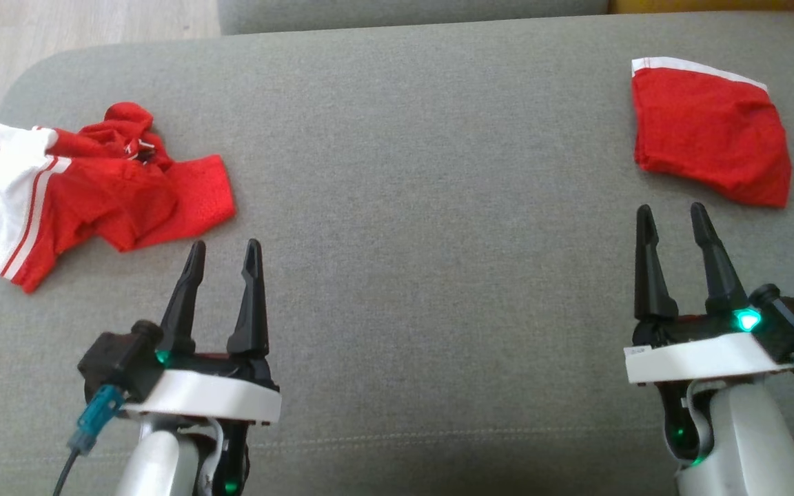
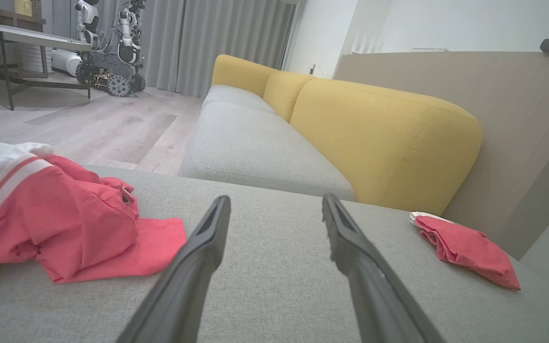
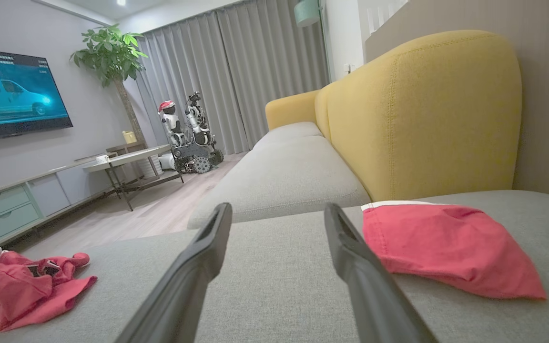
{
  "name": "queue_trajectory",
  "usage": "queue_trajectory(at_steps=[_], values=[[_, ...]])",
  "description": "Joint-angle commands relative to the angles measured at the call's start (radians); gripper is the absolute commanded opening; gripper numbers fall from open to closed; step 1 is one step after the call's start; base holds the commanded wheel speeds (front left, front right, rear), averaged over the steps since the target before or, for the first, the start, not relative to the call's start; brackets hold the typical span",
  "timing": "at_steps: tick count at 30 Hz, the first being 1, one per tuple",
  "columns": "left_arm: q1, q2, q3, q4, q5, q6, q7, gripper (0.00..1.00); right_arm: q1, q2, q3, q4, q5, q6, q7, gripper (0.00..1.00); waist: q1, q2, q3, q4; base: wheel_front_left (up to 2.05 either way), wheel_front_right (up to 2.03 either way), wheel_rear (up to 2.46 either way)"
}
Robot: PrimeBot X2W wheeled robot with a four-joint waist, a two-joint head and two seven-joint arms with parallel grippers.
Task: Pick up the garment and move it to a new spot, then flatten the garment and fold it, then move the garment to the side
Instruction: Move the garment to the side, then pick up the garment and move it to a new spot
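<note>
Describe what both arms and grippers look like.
The left gripper and right gripper match: two long tapered black fingers on a black body, white wrist collar, pale grey forearm. Each shows green lights; a teal cable connector sits outboard.

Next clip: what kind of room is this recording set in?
Most likely a home-style living room: a grey fabric sofa with yellow back cushions, a wall-mounted flat television above a low pale cabinet, and a tall leafy green plant beside floor-length grey curtains.

Yellow backrest (image 2: 384,143) behind grey seat (image 2: 255,143), television (image 3: 12,90) lit
</note>
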Motion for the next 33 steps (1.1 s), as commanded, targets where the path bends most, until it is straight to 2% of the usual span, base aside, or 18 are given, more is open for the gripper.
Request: queue_trajectory(at_steps=[1, 24, 28, 33], values=[[-0.022, 0.006, 0.032, -0.028, 0.007, 0.004, -0.005, 1.0, -0.013, 0.007, 0.028, -0.048, 0.005, 0.006, -0.012, 1.0, 0.0001, -0.0001, 0.0, -0.003, 0.0, 0.0, 0.0], [-0.03, 0.006, 0.03, -0.026, 0.007, 0.007, -0.005, 1.0, -0.006, 0.007, 0.026, -0.069, 0.025, 0.006, -0.012, 1.0, 0.0001, -0.0001, 0.01, -0.004, 0.0, 0.0, 0.0], [-0.038, 0.006, 0.026, -0.027, 0.004, 0.008, -0.005, 1.0, -0.008, 0.007, 0.031, -0.067, 0.023, 0.006, -0.012, 1.0, 0.0001, -0.0001, 0.018, 0.016, 0.0, 0.0, 0.0], [-0.049, 0.006, 0.024, -0.029, -0.007, 0.012, -0.005, 1.0, -0.012, 0.007, 0.051, -0.063, 0.013, 0.006, -0.012, 1.0, 0.0001, -0.0001, 0.026, 0.075, 0.0, 0.0, 0.0]])
